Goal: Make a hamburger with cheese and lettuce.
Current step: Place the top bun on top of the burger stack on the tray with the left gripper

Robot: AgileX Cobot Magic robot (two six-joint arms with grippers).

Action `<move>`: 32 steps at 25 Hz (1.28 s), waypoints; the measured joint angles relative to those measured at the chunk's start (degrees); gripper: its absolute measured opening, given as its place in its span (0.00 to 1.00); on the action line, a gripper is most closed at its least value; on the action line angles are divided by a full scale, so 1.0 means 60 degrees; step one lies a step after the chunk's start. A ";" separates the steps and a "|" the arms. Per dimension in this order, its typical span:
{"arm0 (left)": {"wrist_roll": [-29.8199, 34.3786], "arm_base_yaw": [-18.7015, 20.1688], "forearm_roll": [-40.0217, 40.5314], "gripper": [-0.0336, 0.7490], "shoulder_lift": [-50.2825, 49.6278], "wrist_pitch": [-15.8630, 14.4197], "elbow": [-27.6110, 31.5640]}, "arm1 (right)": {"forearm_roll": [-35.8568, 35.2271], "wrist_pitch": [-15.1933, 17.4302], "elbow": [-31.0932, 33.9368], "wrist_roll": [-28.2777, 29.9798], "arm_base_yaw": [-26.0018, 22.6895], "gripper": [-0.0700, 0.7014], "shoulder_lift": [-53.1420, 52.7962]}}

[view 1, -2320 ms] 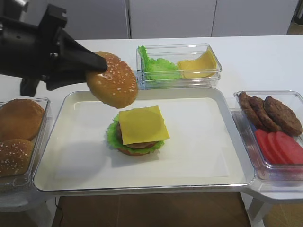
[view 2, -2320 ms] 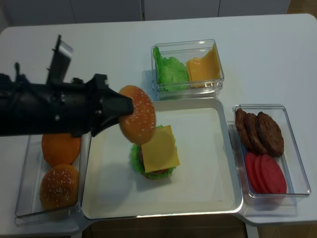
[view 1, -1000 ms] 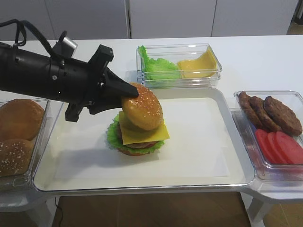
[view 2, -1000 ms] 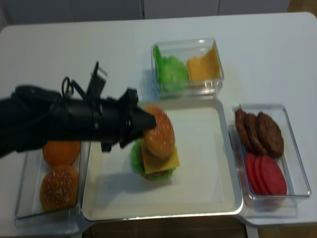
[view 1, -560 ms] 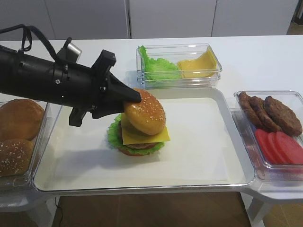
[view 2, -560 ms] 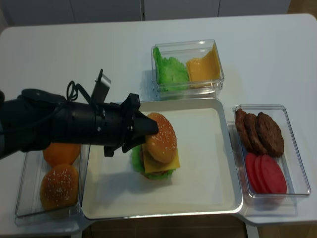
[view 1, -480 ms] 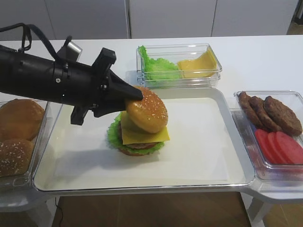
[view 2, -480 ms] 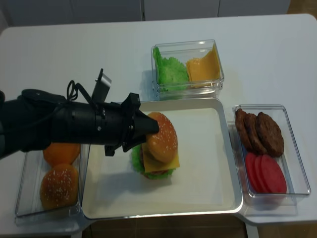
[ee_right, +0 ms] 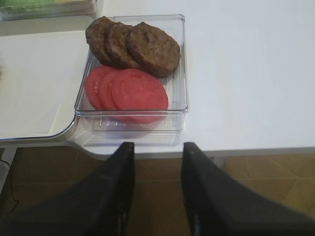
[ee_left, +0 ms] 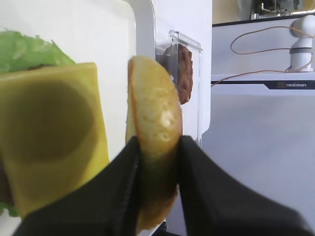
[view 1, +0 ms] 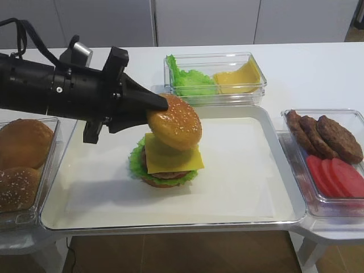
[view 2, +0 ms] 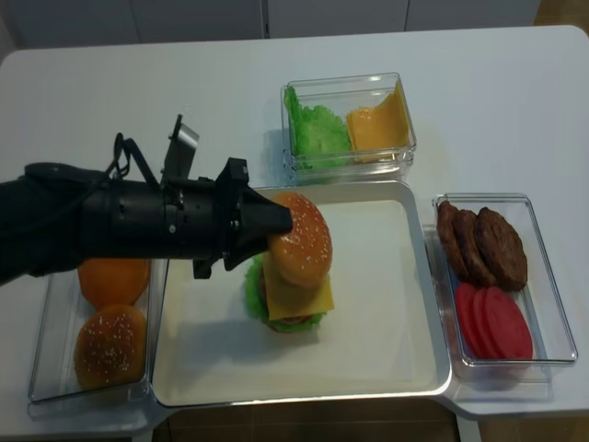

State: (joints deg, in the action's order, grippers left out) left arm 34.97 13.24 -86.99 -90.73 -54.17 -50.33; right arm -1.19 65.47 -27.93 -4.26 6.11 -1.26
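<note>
Over white tray (view 1: 239,170), left gripper (view 1: 161,104) pinches sesame bun (view 1: 175,121).

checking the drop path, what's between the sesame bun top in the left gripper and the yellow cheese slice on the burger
Nothing. The left wrist view shows only bare gap between the golden sesame-seeded bun top, pinched in the left gripper, and the square yellow cheese slice.

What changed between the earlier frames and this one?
The left gripper, shut on the sesame bun top, carried it from up left down over the cheese, then lifted it slightly; it is not released. The stack on the tray, the ingredient boxes and the right gripper's surroundings stayed put.
</note>
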 joint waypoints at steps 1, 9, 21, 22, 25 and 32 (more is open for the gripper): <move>0.0000 -0.0068 0.0000 0.25 0.0000 -0.0075 0.0000 | 0.0000 0.0000 0.0000 0.0000 0.0000 0.44 0.0000; 0.0034 -0.0109 0.0338 0.25 0.0000 -0.0459 0.0000 | 0.0000 0.0000 0.0000 0.0000 0.0000 0.44 0.0000; 0.0034 -0.0109 0.0453 0.25 -0.0239 -0.0424 0.0000 | 0.0000 0.0000 0.0000 0.0000 0.0000 0.44 0.0000; 0.0034 -0.0109 0.0453 0.25 -0.0258 -0.0385 0.0000 | 0.0000 0.0000 0.0000 0.0000 0.0000 0.44 0.0000; 0.0034 -0.0109 0.0453 0.25 -0.0263 -0.0273 0.0000 | 0.0000 0.0000 0.0000 0.0000 0.0000 0.44 0.0000; 0.0034 -0.0109 0.0453 0.25 -0.0461 -0.0265 0.0000 | 0.0000 0.0000 0.0000 0.0000 0.0000 0.44 0.0000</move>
State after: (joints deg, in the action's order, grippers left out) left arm 35.17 12.58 -84.28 -93.50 -55.76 -50.33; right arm -1.19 65.47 -27.93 -4.26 6.11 -1.26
